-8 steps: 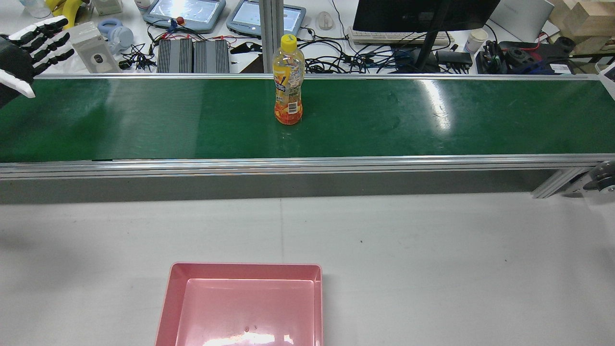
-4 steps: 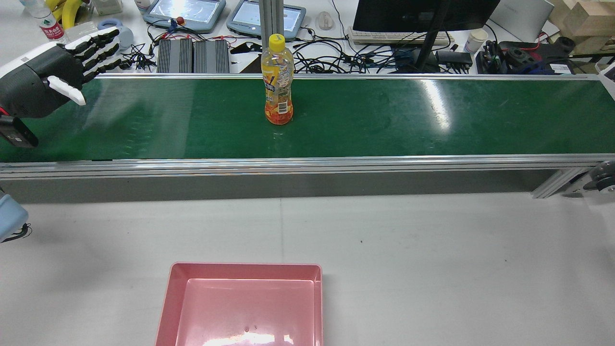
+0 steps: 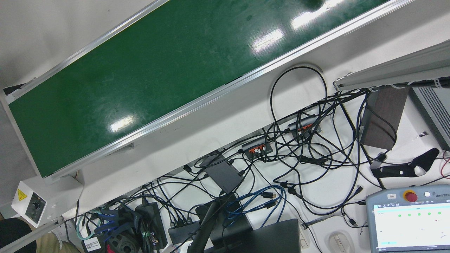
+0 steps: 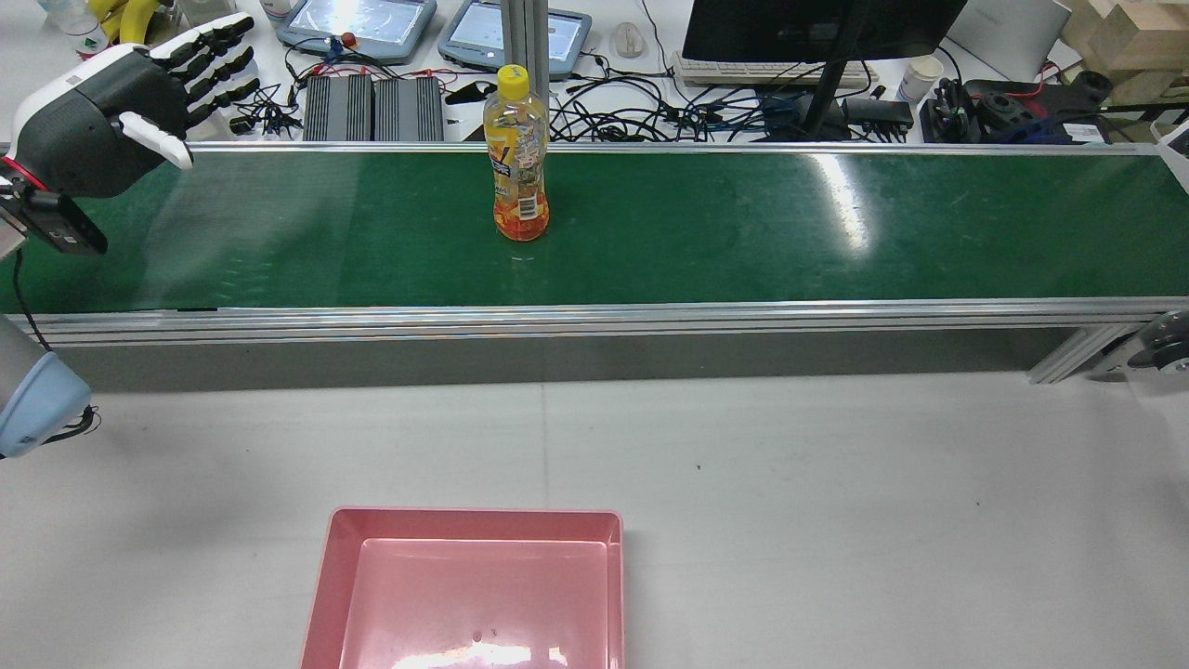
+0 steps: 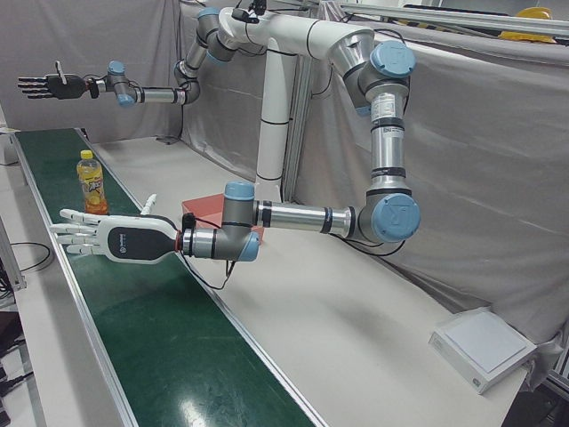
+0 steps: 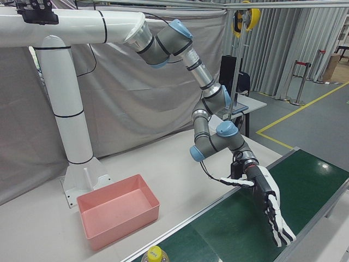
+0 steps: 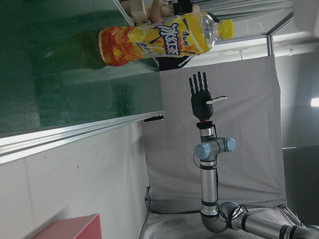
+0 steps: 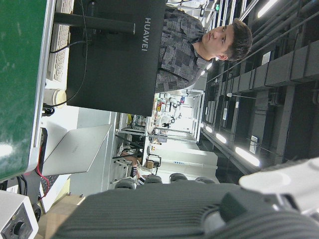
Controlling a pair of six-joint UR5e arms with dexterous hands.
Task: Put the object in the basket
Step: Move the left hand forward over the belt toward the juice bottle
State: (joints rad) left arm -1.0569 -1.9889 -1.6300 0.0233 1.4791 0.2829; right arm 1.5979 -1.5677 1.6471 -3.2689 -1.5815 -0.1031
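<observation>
An orange drink bottle [image 4: 516, 153] with a yellow cap stands upright on the green conveyor belt [image 4: 790, 232]. It also shows in the left-front view as bottle [image 5: 89, 182] and in the left hand view as bottle [image 7: 159, 40]. My left hand [image 4: 121, 93] hovers open over the belt's left end, well apart from the bottle; it shows as left hand [image 5: 116, 238] and left hand [image 6: 267, 207], fingers spread. My right hand [image 5: 53, 86] is raised high beyond the bottle, open and empty. The pink basket [image 4: 474, 513] sits empty on the white table.
Aluminium rails edge the belt [image 3: 123, 77]. Behind it lie cables [image 3: 299, 147], teach pendants [image 4: 358, 23], a keyboard and a monitor [image 4: 817, 28]. A person stands behind the monitor in the right hand view. White table [image 4: 836, 511] spreads around the basket.
The bottle has ridden leftward along the belt. My left hand has swung in from the left edge, further right and higher, still open.
</observation>
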